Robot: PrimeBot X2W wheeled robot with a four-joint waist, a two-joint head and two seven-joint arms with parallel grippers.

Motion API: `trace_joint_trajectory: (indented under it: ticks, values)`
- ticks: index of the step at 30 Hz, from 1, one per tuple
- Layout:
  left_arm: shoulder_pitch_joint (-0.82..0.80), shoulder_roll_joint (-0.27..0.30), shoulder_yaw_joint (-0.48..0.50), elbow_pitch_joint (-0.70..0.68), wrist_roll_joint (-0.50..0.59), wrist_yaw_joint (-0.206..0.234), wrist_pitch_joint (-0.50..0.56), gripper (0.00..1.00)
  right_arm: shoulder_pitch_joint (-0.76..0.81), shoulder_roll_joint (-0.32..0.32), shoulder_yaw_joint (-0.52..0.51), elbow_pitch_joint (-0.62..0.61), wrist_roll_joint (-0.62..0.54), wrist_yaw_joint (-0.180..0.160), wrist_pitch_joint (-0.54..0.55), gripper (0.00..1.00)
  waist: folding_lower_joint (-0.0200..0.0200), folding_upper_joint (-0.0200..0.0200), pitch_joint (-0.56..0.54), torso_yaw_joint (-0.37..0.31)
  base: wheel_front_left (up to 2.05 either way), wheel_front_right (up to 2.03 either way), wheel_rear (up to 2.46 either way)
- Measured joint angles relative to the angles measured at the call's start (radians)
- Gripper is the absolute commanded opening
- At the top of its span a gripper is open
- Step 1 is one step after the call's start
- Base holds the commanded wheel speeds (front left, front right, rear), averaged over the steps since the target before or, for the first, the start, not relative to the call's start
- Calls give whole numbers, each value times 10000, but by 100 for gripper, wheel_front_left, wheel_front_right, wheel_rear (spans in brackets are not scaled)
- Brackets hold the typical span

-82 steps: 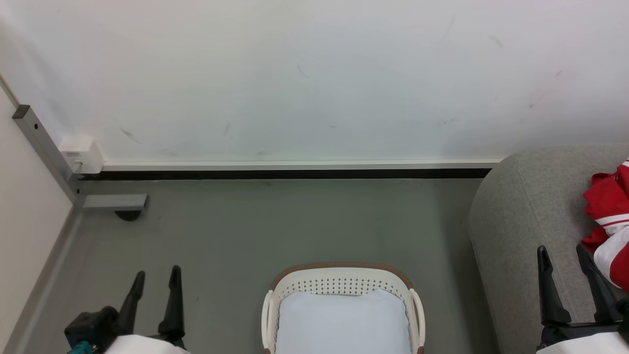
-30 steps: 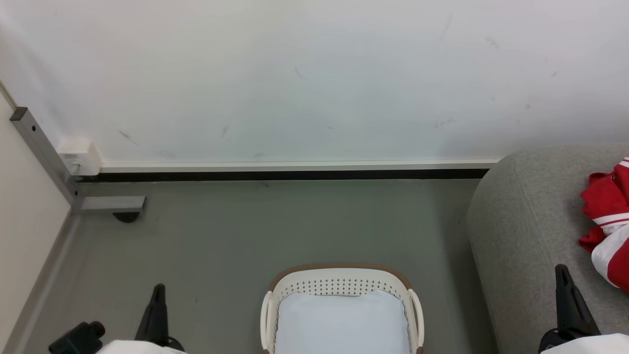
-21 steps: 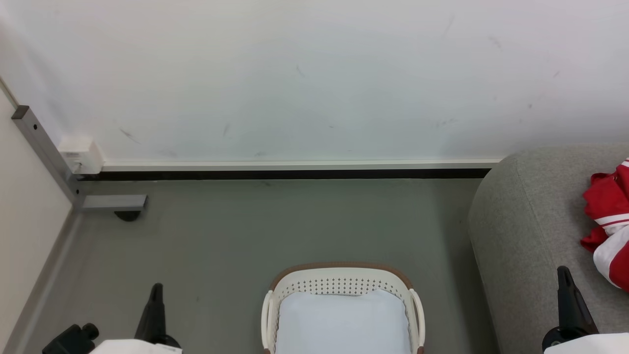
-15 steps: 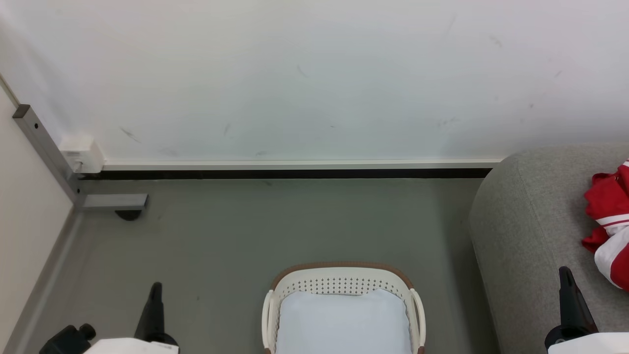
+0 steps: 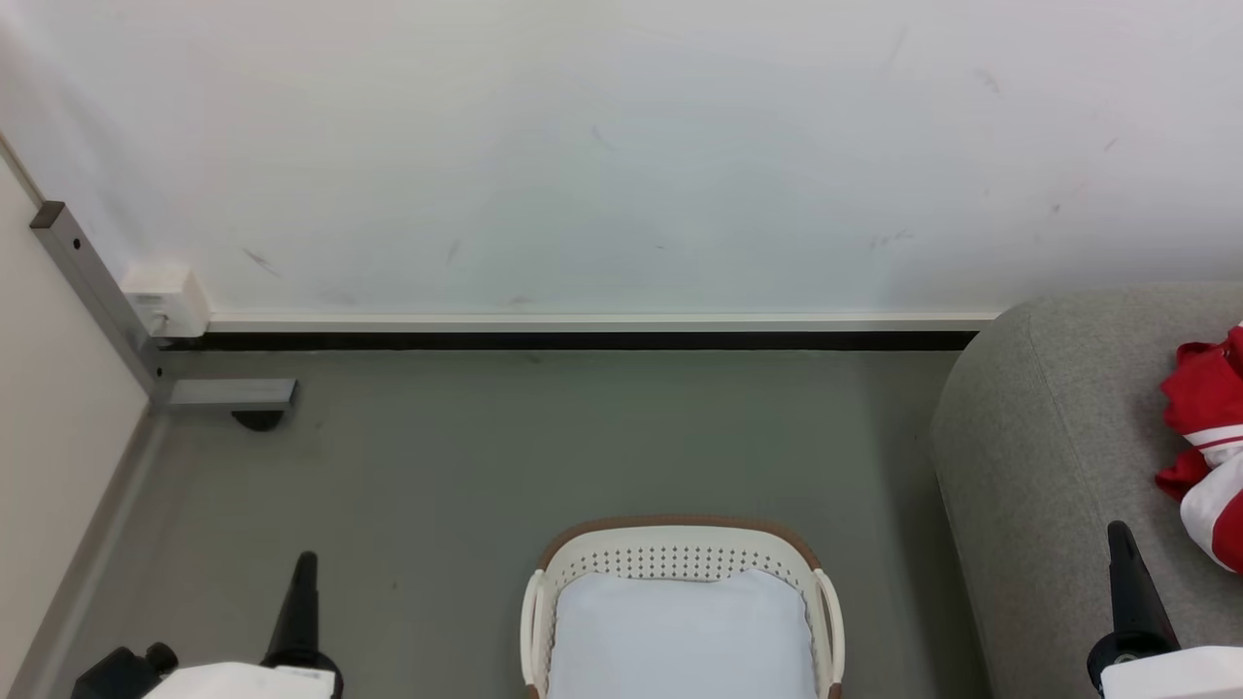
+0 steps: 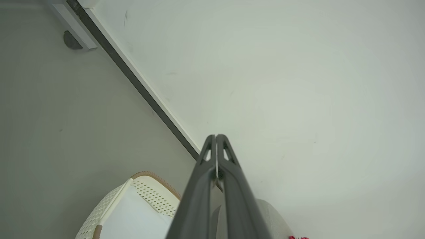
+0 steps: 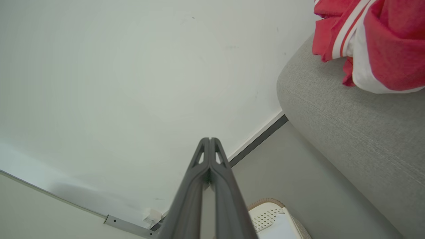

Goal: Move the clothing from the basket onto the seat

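clothing (image 5: 1204, 437) on seat (image 5: 1049, 437), near its rounded end | basket (image 5: 680, 561): just liner pad (image 5: 680, 636) | left end effector (image 5: 307, 565) + right end effector (image 5: 1121, 544) pressed together, empty | looks done, recheck basket corners first

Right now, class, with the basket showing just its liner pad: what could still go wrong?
The clothing lies bunched near the rounded end of the seat; it may slide off.
The shut right fingers stand close beside that pile; a swing could drag it.
The basket is partly cut off in the head view, so a garment might sit unseen.
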Motion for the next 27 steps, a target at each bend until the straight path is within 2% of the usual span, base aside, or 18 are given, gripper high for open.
trace_joint_trajectory:
  ticks: [27]
  values:
    - [-41,-8,113,-291,-2608,-2,729,0,-53,199,-288,0,2518,-2,734,0,0,0,67,118,0,0,0]
